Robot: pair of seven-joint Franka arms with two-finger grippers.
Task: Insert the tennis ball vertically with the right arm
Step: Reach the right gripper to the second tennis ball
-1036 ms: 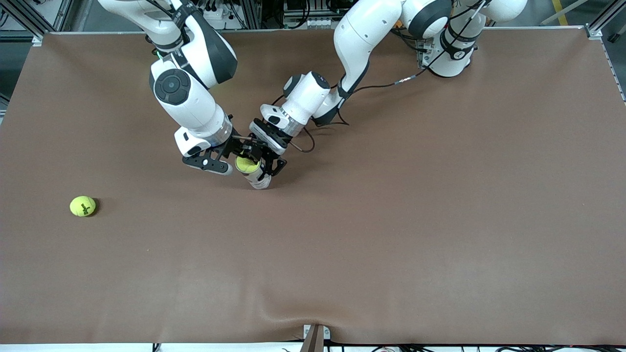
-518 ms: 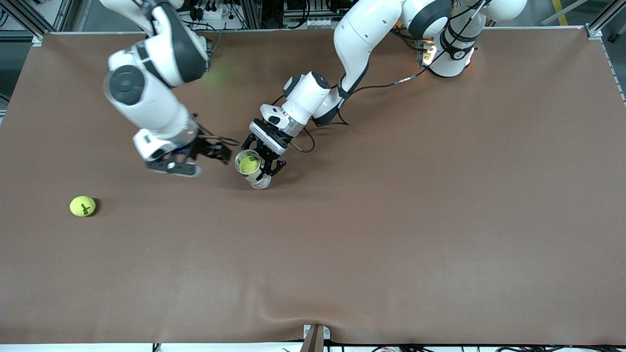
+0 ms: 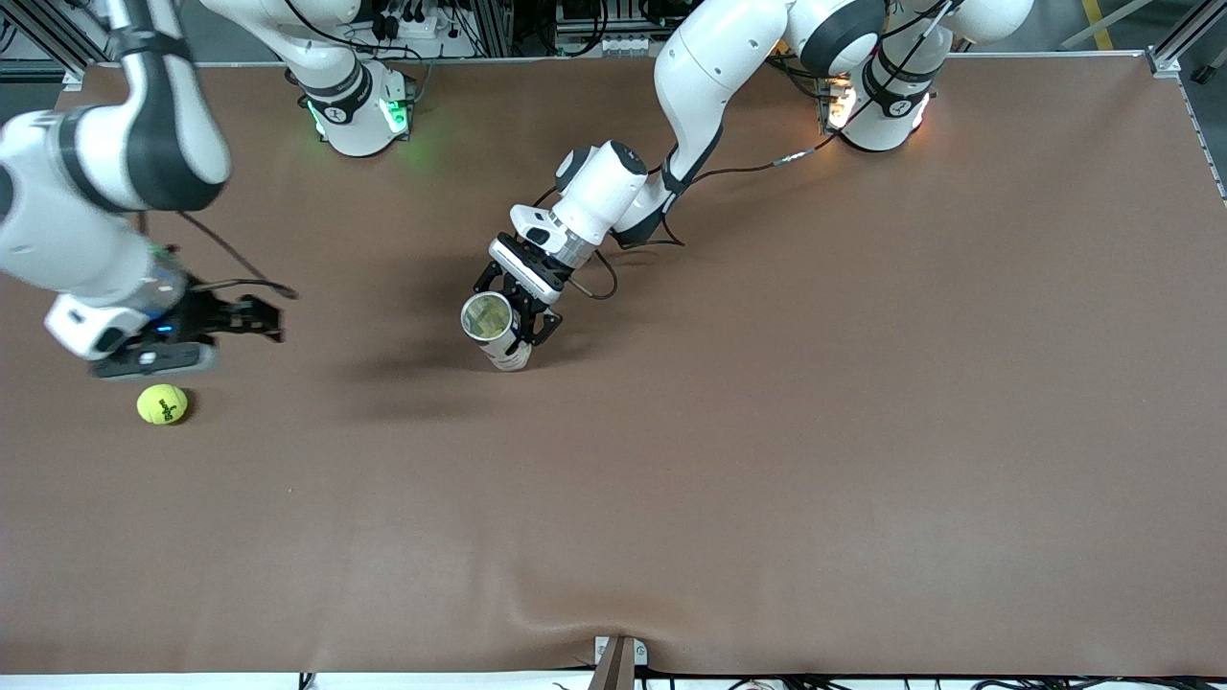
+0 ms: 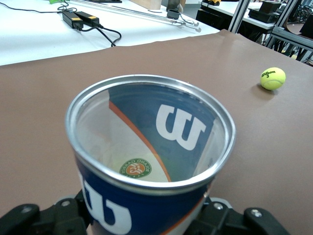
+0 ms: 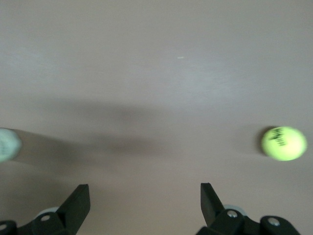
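Note:
A blue, white and orange tennis-ball can is held tilted mid-table. My left gripper is shut on its side; in the left wrist view the can fills the frame above that gripper. In the front view the can's inside looks dull yellow-green, but the left wrist view shows no ball in its upper part. A loose yellow tennis ball lies near the right arm's end of the table and also shows in the left wrist view. My right gripper is open and empty over bare table close to that ball.
The brown table cover has a small ripple at the edge nearest the front camera. Both arm bases stand along the table's edge farthest from the front camera. The can shows blurred at the edge of the right wrist view.
My right arm has swung away from the can toward its own end of the table, ending near the loose ball. The ball at the can's mouth has sunk inside. The left arm held still.

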